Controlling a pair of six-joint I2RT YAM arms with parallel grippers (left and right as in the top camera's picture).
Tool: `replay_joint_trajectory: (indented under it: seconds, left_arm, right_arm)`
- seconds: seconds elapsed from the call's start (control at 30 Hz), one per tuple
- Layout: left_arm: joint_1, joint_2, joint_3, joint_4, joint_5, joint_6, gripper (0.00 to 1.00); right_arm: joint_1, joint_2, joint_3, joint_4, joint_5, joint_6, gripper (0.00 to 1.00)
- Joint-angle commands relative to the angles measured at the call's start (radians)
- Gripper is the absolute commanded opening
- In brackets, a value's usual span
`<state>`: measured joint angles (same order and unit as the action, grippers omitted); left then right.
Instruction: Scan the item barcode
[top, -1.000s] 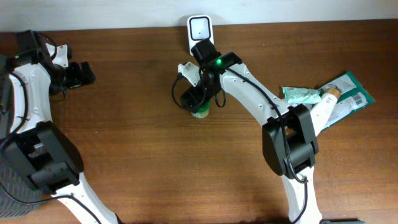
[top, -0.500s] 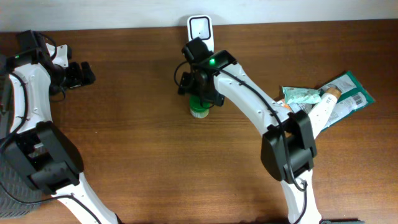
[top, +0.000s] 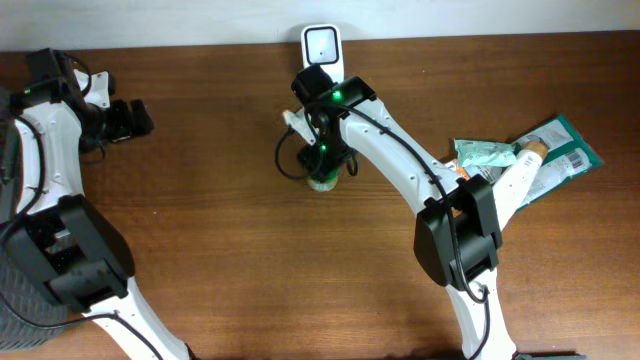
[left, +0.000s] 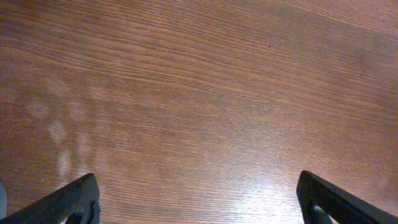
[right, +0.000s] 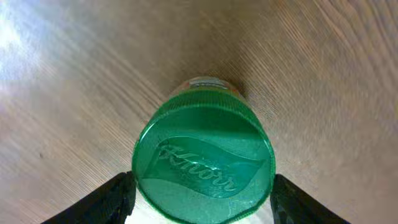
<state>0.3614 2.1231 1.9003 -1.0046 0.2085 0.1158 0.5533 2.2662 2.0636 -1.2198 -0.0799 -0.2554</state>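
A dark brown wooden table (top: 220, 250) carries an upright jar (right: 204, 165) with a green Knorr lid, a white scanner (top: 320, 45) at the far edge behind it, and overlapping green packets (top: 560, 150) with a white tube (top: 520, 175) at the right.

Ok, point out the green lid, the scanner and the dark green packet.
Green lid (right: 204, 165): right wrist view, on its embossed top.
Scanner (top: 320, 45): overhead view, on its white face.
Dark green packet (top: 560, 135): overhead view, on its upper half.
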Motion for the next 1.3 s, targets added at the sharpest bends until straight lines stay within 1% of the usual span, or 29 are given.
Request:
replay_joint_trajectory:
  seconds: [0.0,0.03,0.07,0.1,0.13,0.23,0.3,0.37,0.43,0.47,0.5,0.53,0.6,0.67,0.7,0.77,0.8,0.93,1.1,1.2,1.27]
  left_arm:
    - [0.014,0.005,0.010,0.000,-0.007,0.002,0.99]
    - [0.014,0.005,0.010,0.000,-0.008,0.002,0.99]
    - [0.014,0.005,0.010,0.000,-0.007,0.002,0.99]
    - [0.014,0.005,0.010,0.000,-0.008,0.002,0.99]
    - [0.014,0.005,0.010,0.000,-0.008,0.002,0.99]
    - [0.014,0.005,0.010,0.000,-0.008,0.002,0.99]
    - [0.014,0.005,0.010,0.000,-0.007,0.002,0.99]
    - [0.014,0.005,0.010,0.000,-0.008,0.002,0.99]
    - [0.014,0.005,0.010,0.000,-0.008,0.002,0.99]
    - [0.014,0.005,0.010,0.000,-0.008,0.002,0.99]
    - [0.014,0.005,0.010,0.000,-0.008,0.002,0.99]
    - [0.014,0.005,0.010,0.000,-0.007,0.002,0.99]
    - [0.014,0.005,0.010,0.000,-0.008,0.002,0.99]
    - [0.014,0.005,0.010,0.000,-0.008,0.002,0.99]
    - [0.014,0.005,0.010,0.000,-0.008,0.002,0.99]
    - [0.014,0.005,0.010,0.000,-0.008,0.002,0.99]
    - [0.014,0.005,0.010,0.000,-0.007,0.002,0.99]
    - [0.014,0.005,0.010,0.000,-0.008,0.002,0.99]
    - [0.014,0.005,0.010,0.000,-0.008,0.002,0.99]
    - [0.014,0.005,0.010,0.000,-0.008,0.002,0.99]
    - [0.014,0.005,0.010,0.000,-0.008,0.002,0.99]
  right_arm:
    - [-0.013,-0.012,0.022,0.023,-0.012,-0.058,0.76]
    - [-0.033,-0.012,0.022,0.039,-0.016,0.158,0.91]
    - [-0.048,-0.012,0.022,0.047,-0.025,0.330,0.99]
    - [-0.056,-0.012,0.022,0.055,-0.068,0.482,0.98]
    - [-0.056,-0.012,0.022,0.061,-0.113,0.545,0.98]
    - [-0.043,0.021,0.002,0.062,-0.110,0.836,0.98]
    - [-0.035,0.038,0.001,0.073,-0.085,0.863,1.00]
    - [-0.032,0.049,0.000,0.064,-0.035,0.863,0.90]
    - [-0.023,0.077,-0.001,0.065,-0.035,0.863,0.82]
    - [-0.023,0.080,-0.001,0.064,-0.034,0.863,0.76]
    - [-0.023,0.079,-0.001,0.063,-0.011,0.855,0.66]
    - [-0.026,0.075,-0.001,0.061,-0.013,0.828,0.58]
    - [-0.039,0.053,-0.001,0.053,-0.019,0.759,0.54]
    - [-0.044,0.018,0.011,0.041,-0.021,0.637,0.53]
    - [-0.044,-0.006,0.037,0.022,-0.021,0.481,0.53]
    - [-0.037,-0.027,0.051,0.003,-0.020,0.071,0.53]
    - [-0.037,-0.026,0.048,-0.004,-0.020,-0.063,0.53]
    - [-0.037,-0.025,0.021,-0.004,-0.021,-0.459,0.53]
    - [-0.037,-0.019,0.007,-0.007,-0.022,-0.744,0.53]
    - [-0.036,-0.019,0.007,-0.019,-0.120,-0.872,0.53]
    - [-0.031,-0.019,0.000,-0.033,-0.138,-0.960,0.54]
